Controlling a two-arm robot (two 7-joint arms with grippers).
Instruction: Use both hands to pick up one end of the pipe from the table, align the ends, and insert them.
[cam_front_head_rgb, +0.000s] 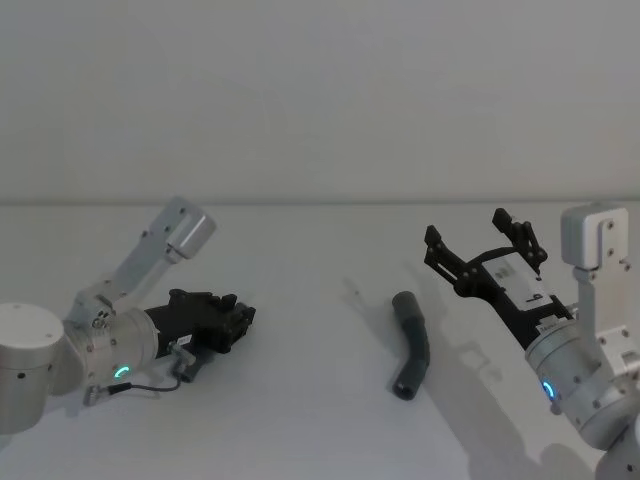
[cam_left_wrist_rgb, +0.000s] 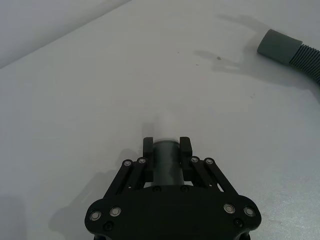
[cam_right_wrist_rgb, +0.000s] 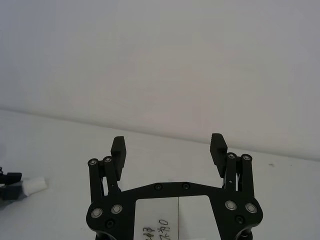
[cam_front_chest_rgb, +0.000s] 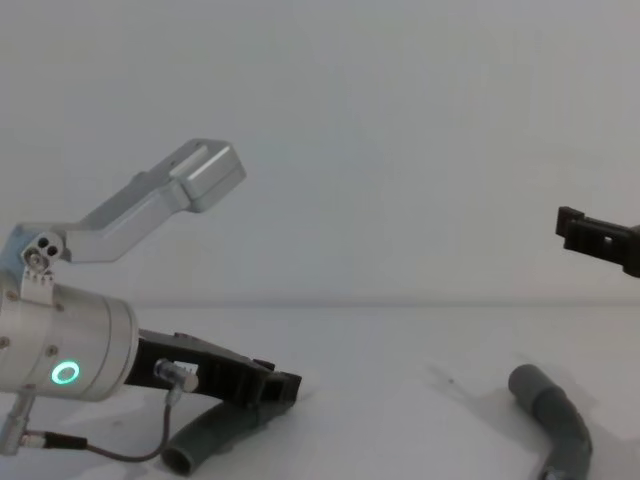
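Head view puts the left gripper (cam_front_head_rgb: 235, 325) in the lower left of the frame, low over the white table (cam_front_head_rgb: 300, 430), with its silver wrist behind it toward the left edge. Its fingers (cam_left_wrist_rgb: 186, 147) are closed tight on the smooth grey cuff (cam_left_wrist_rgb: 167, 160) of one ribbed hose piece (cam_front_chest_rgb: 205, 440), and the cuff's end pokes out just past the fingertips. In the chest view this hose curves down from the gripper to the bottom left of the frame, its open lower end down at the table surface; whether it touches cannot be told. A green ring light (cam_front_chest_rgb: 65, 374) glows on the wrist there. The second hose piece (cam_front_head_rgb: 412, 345) lies on the table just right of centre in the head view, bent in the middle, between the two grippers and well apart from both. Its second cuff (cam_left_wrist_rgb: 280, 45) is at the end farther from the robot. The right gripper (cam_front_head_rgb: 482, 238) is at the right of the head view, raised above the table. Its pads (cam_right_wrist_rgb: 118, 149) are spread wide and hold nothing.
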